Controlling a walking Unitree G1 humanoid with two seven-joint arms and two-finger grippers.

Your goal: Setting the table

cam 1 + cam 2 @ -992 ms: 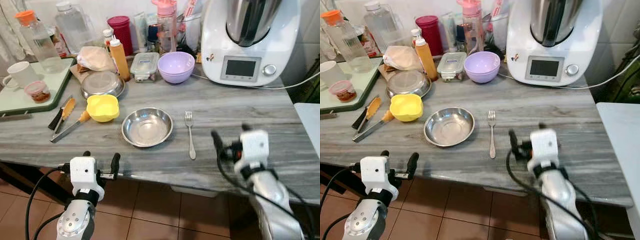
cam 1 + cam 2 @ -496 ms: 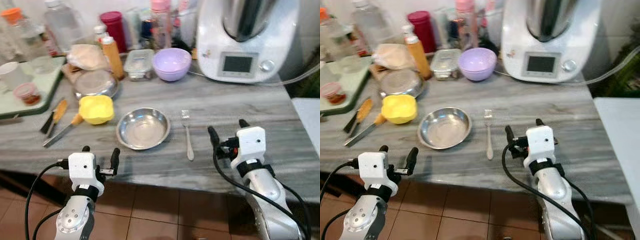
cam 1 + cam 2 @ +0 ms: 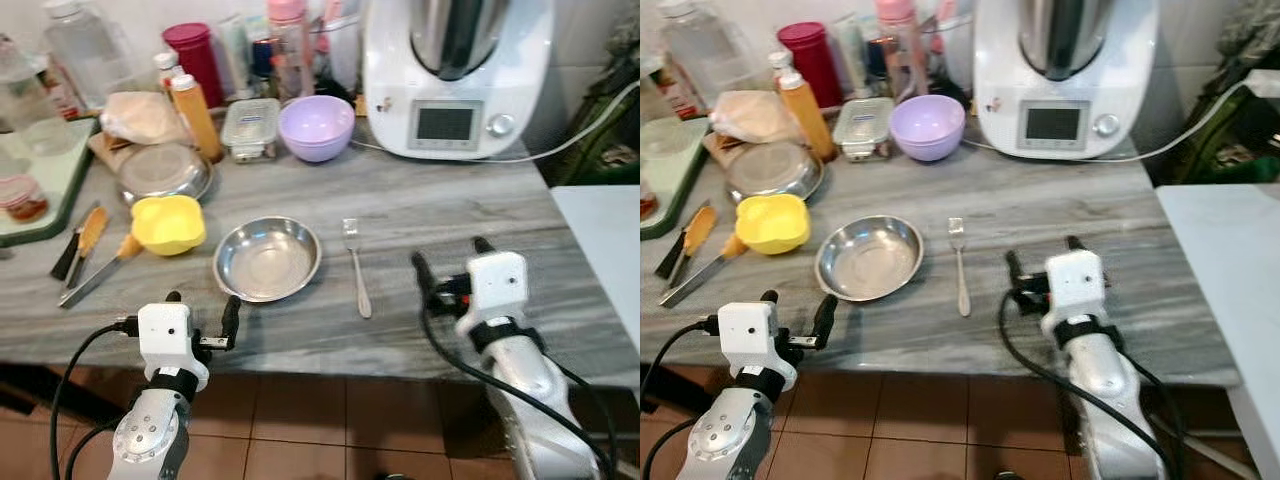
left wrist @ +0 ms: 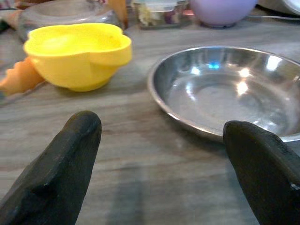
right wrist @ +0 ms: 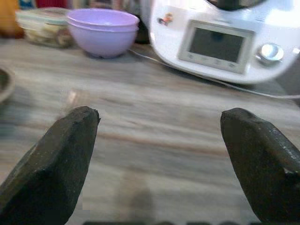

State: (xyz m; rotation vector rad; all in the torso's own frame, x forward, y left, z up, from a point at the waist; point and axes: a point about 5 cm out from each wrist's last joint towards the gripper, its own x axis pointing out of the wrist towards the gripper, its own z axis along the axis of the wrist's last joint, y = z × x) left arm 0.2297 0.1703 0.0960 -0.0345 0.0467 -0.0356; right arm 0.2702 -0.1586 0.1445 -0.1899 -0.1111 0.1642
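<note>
The right pincer (image 3: pixel 447 266) hovers over the near edge of the grey table (image 3: pixel 450 215), its two black fingers spread wide and holding nothing. The left pincer (image 3: pixel 200 311) is also wide and empty, at the table's front edge, at about 8 o'clock from the steel bowl (image 3: pixel 267 259).

The fork (image 3: pixel 356 265) lies flat on the table, just beside the steel bowl at its 3 o'clock side. From the right pincer the fork lies at about 9 o'clock, near but not touching. Its long axis runs from 12 to 6 o'clock, tines toward the white kitchen machine (image 3: pixel 455 75), handle toward the robot.

I judge the right arm is the nearer one for the fork. The yellow bowl (image 3: pixel 168 222) stands between 11 and 12 o'clock from the left pincer.
</note>
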